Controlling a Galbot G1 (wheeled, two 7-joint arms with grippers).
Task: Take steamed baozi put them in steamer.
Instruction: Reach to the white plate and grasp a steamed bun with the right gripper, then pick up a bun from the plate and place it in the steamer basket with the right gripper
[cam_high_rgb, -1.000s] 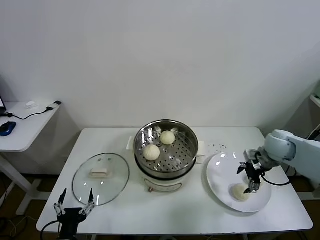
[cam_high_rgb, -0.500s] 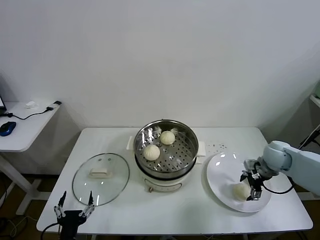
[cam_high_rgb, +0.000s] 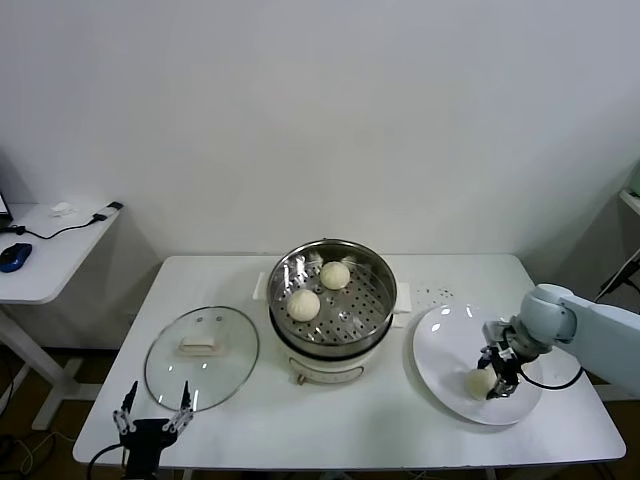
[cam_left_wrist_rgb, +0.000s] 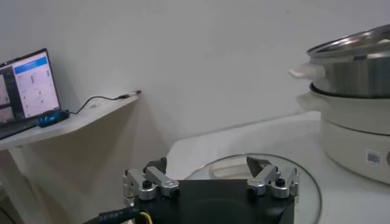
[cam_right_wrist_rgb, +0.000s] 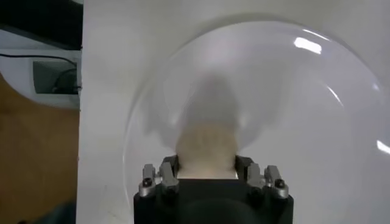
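A round, domed, cream-white bun (cam_high_rgb: 481, 381) with no long axis sits upright on the white plate (cam_high_rgb: 445, 340) at the table's right. The right gripper (cam_high_rgb: 497, 377) has its fingers pressed against the bun's two sides. Two more buns (cam_high_rgb: 304, 303) lie in the steamer (cam_high_rgb: 332, 305) at centre. The left gripper (cam_high_rgb: 152, 420) hangs wide open at the table's near left edge, beside the glass lid (cam_high_rgb: 201, 357).

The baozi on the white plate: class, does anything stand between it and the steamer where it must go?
Nothing visible does. The right gripper is closing around the baozi on the plate. The steamer stands open, with bare table between them. Its glass lid lies to the steamer's left.
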